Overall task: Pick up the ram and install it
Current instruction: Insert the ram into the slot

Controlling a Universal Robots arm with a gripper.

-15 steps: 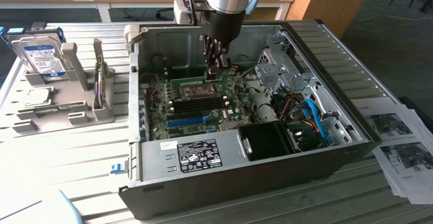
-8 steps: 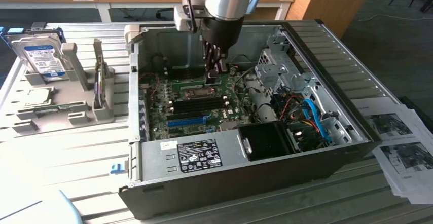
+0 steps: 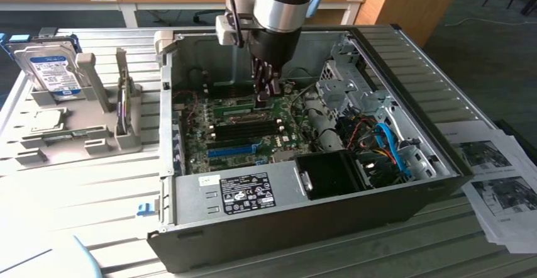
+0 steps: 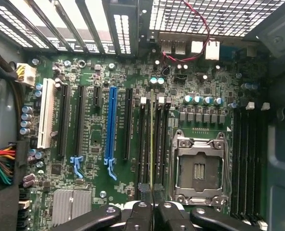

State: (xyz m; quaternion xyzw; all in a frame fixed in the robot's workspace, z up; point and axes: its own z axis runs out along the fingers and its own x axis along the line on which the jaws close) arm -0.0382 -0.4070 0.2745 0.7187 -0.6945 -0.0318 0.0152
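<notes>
My gripper is down inside the open computer case, over the green motherboard. It is shut on the ram, which I see edge-on in the wrist view as a thin yellow-green line running out from between the black fingers. The stick hangs between two black memory slots, in line with them and just above the board. In the exterior view the ram is a small green strip beside the fingertips. Whether it touches a slot I cannot tell.
A long blue slot and black card slots lie beside the memory slots, and the CPU socket is on the other side. A black fan shroud and cables fill the case's near right. A hard drive stands in a grey holder.
</notes>
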